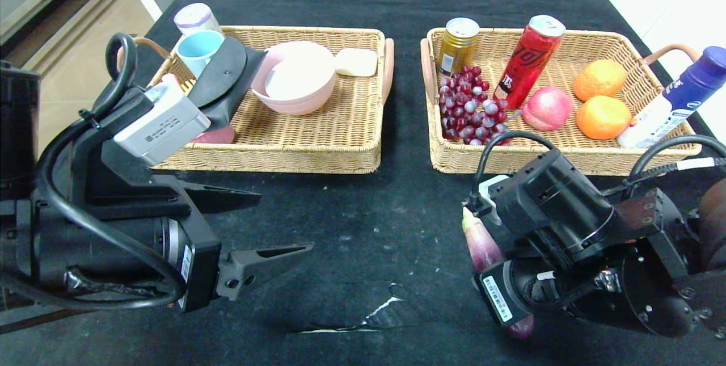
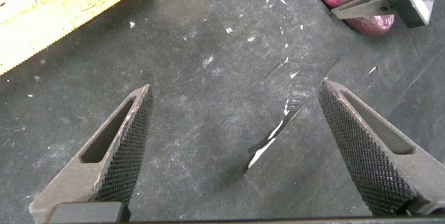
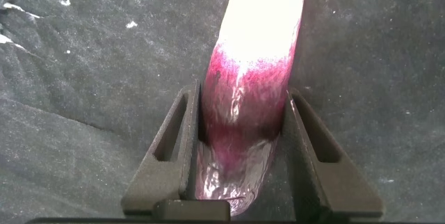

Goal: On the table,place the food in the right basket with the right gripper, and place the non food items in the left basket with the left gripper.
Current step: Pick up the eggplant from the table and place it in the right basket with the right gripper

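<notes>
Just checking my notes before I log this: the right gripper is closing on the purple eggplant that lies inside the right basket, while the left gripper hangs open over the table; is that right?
Not quite. In the head view the eggplant lies on the black table in front of the right basket, not in it. The right gripper does straddle it, and the left gripper hangs open.

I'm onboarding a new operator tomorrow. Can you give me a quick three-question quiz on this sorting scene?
1. True or false: the right gripper has its fingers on either side of the purple eggplant.
2. Which basket holds the pink bowl? A) left basket B) right basket
3. Fill in: the left gripper hovers over the black ____ with fingers open.

Key: 1 true; 2 A; 3 table.
</notes>
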Available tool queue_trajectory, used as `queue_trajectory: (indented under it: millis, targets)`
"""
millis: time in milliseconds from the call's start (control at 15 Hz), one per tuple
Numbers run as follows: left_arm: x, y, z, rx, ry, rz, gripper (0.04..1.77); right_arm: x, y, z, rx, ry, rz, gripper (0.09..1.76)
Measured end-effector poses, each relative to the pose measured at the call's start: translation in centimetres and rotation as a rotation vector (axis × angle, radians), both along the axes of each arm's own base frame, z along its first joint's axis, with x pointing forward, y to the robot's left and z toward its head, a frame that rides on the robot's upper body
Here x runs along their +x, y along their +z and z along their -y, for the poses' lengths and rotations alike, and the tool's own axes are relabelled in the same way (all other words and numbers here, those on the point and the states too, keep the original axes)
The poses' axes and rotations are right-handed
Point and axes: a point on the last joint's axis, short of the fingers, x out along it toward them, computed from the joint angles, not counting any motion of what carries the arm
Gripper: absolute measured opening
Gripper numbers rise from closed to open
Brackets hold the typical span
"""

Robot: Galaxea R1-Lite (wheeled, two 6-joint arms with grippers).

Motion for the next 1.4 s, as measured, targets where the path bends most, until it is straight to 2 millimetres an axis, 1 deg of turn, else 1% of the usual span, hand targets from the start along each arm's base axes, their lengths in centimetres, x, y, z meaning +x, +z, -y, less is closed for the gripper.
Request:
queue_trajectory:
  millis: [400, 600, 800, 933, 1267, 1400]
  targets:
    - [0.1, -0.1, 0.1, 0.002, 0.0, -0.004, 1.72, 0.0, 0.0, 0.1, 0.002, 0.001, -0.002, 0.79]
    - [0.2, -0.1, 0.1, 0.003, 0.0, -0.007, 1.72, -0.4, 0.8, 0.4, 0.058, 0.046, -0.02, 0.79]
    - [0.2, -0.1, 0.1, 0.004, 0.0, -0.007, 1.72, -1.2, 2.1, 1.0, 0.144, 0.134, -0.039, 0.79]
    - [0.1, -0.1, 0.1, 0.002, 0.001, -0.004, 1.72, -1.6, 3.2, 1.5, 0.18, 0.17, -0.022, 0.79]
    - [0.0, 0.0, 0.0, -0.001, 0.002, 0.001, 1.72, -2.2, 6.0, 2.5, 0.241, 0.231, 0.13, 0.79]
    - [0.0, 0.0, 0.0, -0.001, 0.002, 0.001, 1.72, -2.4, 7.4, 3.1, 0.263, 0.237, 0.185, 0.78]
